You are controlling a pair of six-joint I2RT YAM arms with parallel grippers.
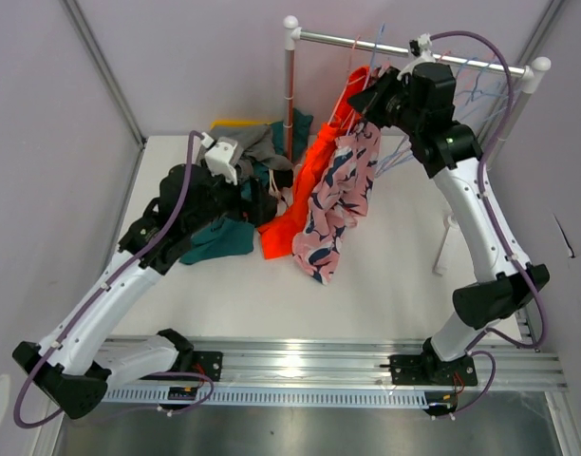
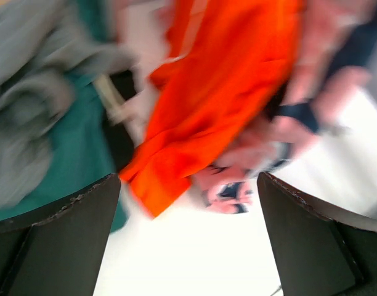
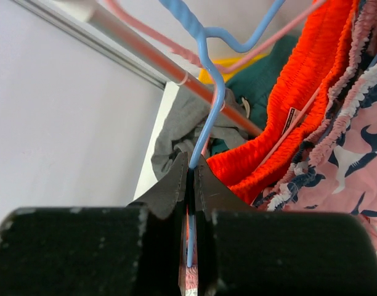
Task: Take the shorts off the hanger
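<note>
Bright orange shorts [image 1: 309,185] and pink shorts with a navy pattern [image 1: 340,195] hang side by side from the rail [image 1: 366,40], their lower ends on the table. My right gripper [image 3: 190,166] is shut on the thin blue wire of a hanger [image 3: 208,92], right beside the orange waistband [image 3: 299,86] and the pink shorts [image 3: 355,154]. In the top view it sits high at the rail [image 1: 362,100]. My left gripper [image 2: 188,228] is open above the white table, facing the orange shorts [image 2: 219,92]; nothing is between its fingers. That view is blurred.
A pile of grey [image 1: 257,142], dark teal [image 1: 224,237] and black [image 1: 262,201] shorts lies on the table left of the rack post [image 1: 290,85]. Several bare hangers [image 1: 480,85] hang at the rail's right end. The rack's white foot [image 1: 447,242] stands at the right.
</note>
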